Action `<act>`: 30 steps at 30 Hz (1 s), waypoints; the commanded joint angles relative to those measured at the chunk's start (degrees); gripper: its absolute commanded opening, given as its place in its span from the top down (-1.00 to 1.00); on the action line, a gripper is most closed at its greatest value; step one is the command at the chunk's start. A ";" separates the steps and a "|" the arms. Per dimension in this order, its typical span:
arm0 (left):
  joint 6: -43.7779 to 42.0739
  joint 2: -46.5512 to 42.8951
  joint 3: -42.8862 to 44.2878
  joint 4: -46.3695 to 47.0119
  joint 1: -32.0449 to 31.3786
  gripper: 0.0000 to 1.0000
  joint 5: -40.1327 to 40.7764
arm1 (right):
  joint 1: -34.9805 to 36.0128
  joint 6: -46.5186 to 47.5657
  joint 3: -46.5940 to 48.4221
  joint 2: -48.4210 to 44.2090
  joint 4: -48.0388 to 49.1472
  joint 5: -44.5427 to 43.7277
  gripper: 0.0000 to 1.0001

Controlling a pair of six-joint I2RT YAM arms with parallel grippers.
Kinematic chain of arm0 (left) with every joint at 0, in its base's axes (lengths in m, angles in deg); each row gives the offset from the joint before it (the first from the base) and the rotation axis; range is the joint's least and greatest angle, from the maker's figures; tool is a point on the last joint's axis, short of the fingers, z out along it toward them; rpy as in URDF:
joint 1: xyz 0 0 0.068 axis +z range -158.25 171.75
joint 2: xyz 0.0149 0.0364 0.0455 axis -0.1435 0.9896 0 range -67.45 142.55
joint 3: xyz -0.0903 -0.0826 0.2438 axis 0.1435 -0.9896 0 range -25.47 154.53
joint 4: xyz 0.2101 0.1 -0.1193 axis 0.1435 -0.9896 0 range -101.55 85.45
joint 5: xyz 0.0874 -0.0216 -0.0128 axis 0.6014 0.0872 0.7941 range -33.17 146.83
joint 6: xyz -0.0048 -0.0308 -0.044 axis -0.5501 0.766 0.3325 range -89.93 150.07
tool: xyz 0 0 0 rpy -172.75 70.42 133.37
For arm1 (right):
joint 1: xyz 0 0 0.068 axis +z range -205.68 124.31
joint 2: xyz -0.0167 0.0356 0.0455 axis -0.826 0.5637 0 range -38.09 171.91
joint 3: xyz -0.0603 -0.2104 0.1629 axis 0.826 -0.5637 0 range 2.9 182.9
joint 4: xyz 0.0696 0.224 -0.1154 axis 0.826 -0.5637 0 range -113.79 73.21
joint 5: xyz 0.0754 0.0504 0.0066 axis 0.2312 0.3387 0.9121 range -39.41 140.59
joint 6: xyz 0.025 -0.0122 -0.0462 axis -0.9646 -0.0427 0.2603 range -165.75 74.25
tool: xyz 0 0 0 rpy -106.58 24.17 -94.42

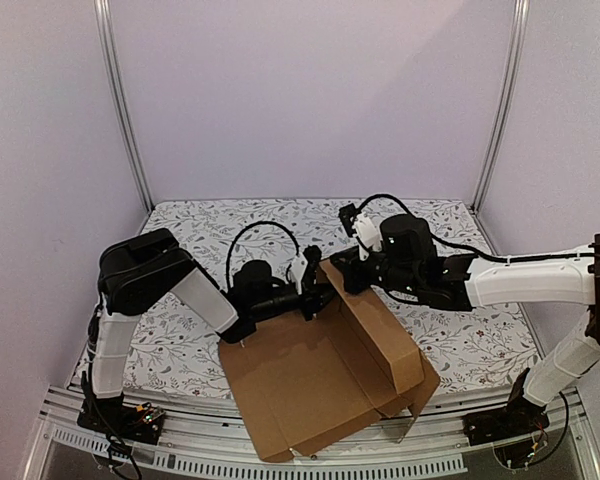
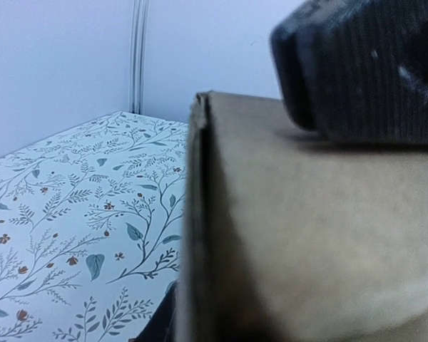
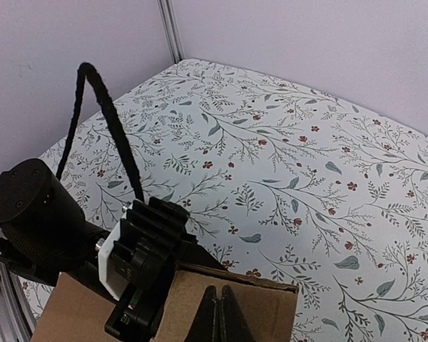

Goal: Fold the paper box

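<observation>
The paper box [image 1: 310, 385] is a brown cardboard sheet lying at the table's near edge, with its right wall and flap [image 1: 380, 325] folded up. My left gripper [image 1: 315, 292] is slightly open at the far corner of that raised flap. In the left wrist view the cardboard [image 2: 328, 249] fills much of the frame, with one finger [image 2: 157, 324] just showing beside its edge. My right gripper [image 1: 343, 268] is shut. Its closed fingertips [image 3: 220, 306] rest against the flap's face [image 3: 278, 313], close to the left gripper [image 3: 139, 263].
The table wears a white cloth with a leaf pattern [image 1: 230, 225]. The box overhangs the metal rail [image 1: 180, 440] at the near edge. Purple walls and two metal posts [image 1: 125, 110] close the back and sides. The left arm's cable [image 3: 110, 117] arches over the cloth.
</observation>
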 commanded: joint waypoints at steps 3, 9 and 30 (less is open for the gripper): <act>-1.73 1.00 -1.42 -0.25 -1.35 0.47 2.19 | -0.31 -0.72 -2.76 0.23 -4.82 0.69 1.00; -3.32 0.96 -2.82 -0.70 -2.07 0.45 4.40 | -0.36 -0.80 -2.80 -0.44 -4.80 0.96 1.00; -3.19 3.91 0.12 -1.05 -2.08 1.00 5.02 | -0.37 -1.15 -2.98 -1.24 -4.76 1.35 1.00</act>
